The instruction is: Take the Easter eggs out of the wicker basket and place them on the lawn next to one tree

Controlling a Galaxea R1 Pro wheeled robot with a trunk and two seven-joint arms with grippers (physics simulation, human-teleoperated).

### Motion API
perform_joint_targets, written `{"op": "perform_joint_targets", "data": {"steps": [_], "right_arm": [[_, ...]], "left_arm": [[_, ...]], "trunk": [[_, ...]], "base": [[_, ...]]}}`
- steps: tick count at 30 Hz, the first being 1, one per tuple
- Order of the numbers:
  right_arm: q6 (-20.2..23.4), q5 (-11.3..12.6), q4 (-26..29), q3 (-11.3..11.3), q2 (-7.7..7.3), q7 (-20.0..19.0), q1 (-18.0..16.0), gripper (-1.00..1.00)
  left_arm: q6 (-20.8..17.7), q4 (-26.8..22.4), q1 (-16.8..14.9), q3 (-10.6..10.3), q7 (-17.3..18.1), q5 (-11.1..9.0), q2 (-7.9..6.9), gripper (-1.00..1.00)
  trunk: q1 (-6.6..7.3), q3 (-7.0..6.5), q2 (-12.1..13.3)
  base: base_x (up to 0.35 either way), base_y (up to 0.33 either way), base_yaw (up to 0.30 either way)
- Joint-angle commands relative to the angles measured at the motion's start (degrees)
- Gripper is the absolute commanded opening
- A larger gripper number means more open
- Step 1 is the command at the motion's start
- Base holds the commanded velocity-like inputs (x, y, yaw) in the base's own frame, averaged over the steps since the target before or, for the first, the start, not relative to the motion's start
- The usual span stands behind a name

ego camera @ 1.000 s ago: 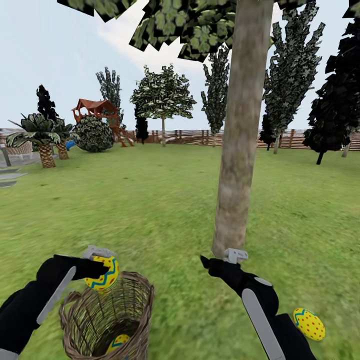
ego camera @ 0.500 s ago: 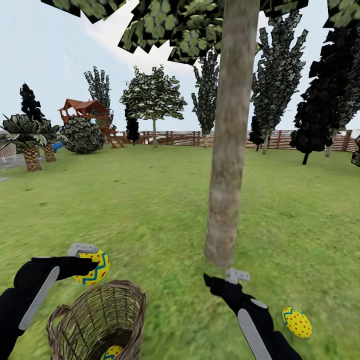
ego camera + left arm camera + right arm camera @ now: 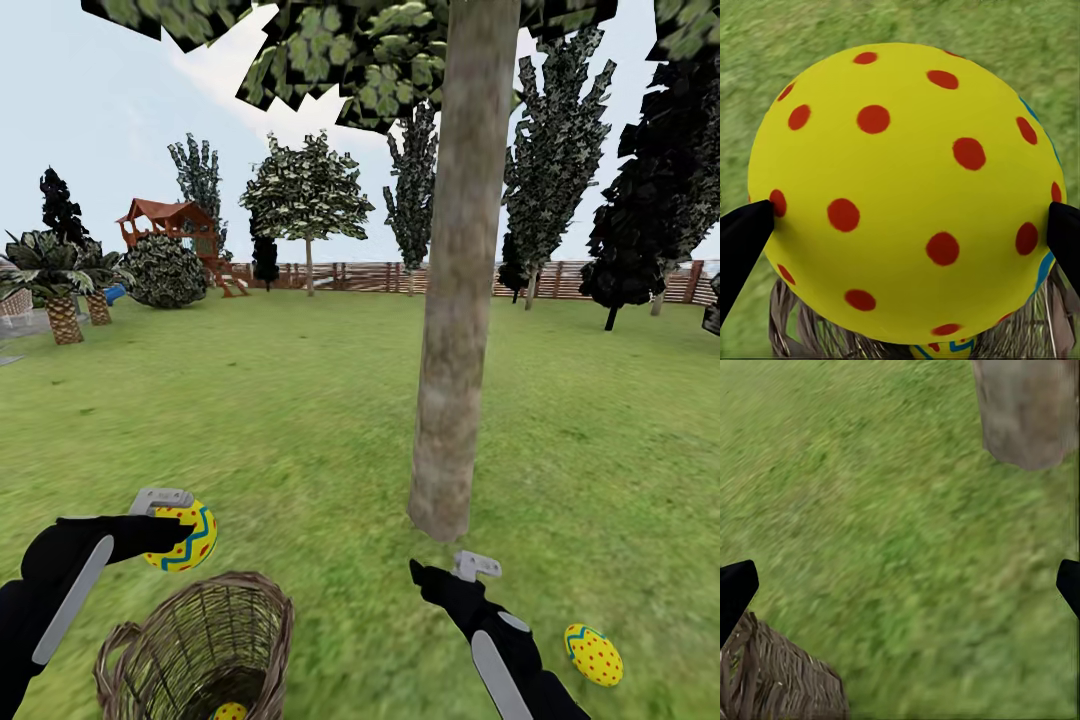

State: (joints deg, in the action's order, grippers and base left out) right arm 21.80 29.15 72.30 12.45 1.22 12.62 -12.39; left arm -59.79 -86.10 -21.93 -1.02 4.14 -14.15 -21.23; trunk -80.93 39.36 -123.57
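Our left tool (image 3: 172, 518) is gripping an egg (image 3: 183, 535), now lifted clear above the basket (image 3: 190, 640). Our right tool (image 3: 445, 570) is hanging wide open near the tree (image 3: 455, 300). One egg (image 3: 592, 655) is lying on the lawn (image 3: 300, 420); another (image 3: 229, 711) is waiting inside the basket.

I'm out in a fenced garden: green lawn (image 3: 300, 400), a thick tree trunk (image 3: 455, 300), wooden fence (image 3: 380, 275), palms (image 3: 60, 275), a red-roofed playhouse (image 3: 170, 225).
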Motion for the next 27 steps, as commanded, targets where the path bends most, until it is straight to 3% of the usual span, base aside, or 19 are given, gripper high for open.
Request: {"op": "perform_joint_targets", "data": {"steps": [1,8,14,27], "right_arm": [[-0.68,0.6,-0.11,0.08,0.0,0.58,-0.04,1.0],[-2.5,0.87,-3.0,0.06,0.08,0.7,0.0,1.0],[-8.37,0.92,-6.38,0.26,0.1,0.28,0.2,1.0],[-8.97,0.94,-8.17,0.33,0.11,-0.25,0.27,1.0]], "left_arm": [[-0.21,-0.03,0.01,-0.03,0.34,0.29,-0.04,-1.0],[-0.21,0.05,0.13,-0.03,0.33,0.33,-0.04,-1.0],[-0.21,0.05,0.14,0.0,0.34,0.34,-0.04,-1.0],[1.6,0.42,1.28,-0.02,0.23,0.43,-0.04,-1.0]], "trunk": [[0.24,-0.12,0.38],[1.77,-1.37,3.19],[3.09,-2.45,5.59],[5.95,-4.79,10.81]], "base": [[0.0,0.0,0.0],[0.0,0.0,0.0],[0.0,0.0,0.0],[0.0,0.0,0.0]]}}
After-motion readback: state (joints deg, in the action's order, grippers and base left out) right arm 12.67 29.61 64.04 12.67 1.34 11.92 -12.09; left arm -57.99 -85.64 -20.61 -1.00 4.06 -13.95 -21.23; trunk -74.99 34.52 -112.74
